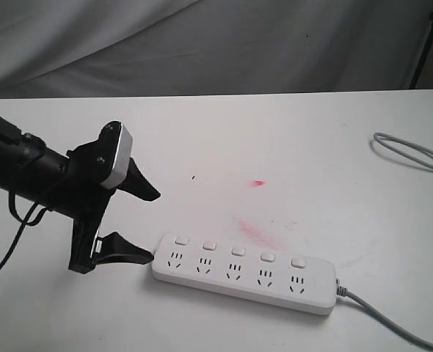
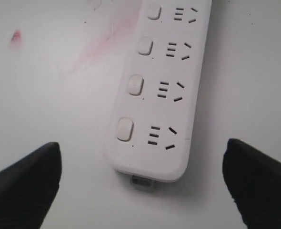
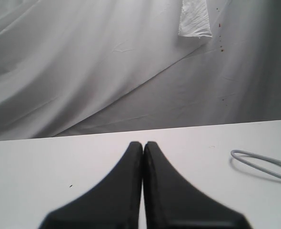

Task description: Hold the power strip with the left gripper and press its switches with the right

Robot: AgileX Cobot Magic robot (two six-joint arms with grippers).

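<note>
The white power strip (image 1: 246, 275) lies flat near the table's front edge, its grey cord (image 1: 393, 319) leaving at the right end. Its row of white switches (image 1: 238, 251) runs along the far side, one above each socket group. My left gripper (image 1: 154, 226) is open at the strip's left end, one finger beyond it and one in front, apart from it. In the left wrist view the strip's rounded end (image 2: 150, 157) lies between the wide-spread fingers (image 2: 31, 176), with several switches (image 2: 125, 129) showing. My right gripper (image 3: 143, 144) is shut and empty over the bare table, outside the exterior view.
A separate loop of grey cable (image 1: 411, 150) lies at the table's right edge, also seen as the loop (image 3: 262, 164) in the right wrist view. A red spot (image 1: 258, 182) and a pink smear (image 1: 253, 231) mark the white table (image 1: 275, 132). Grey cloth hangs behind.
</note>
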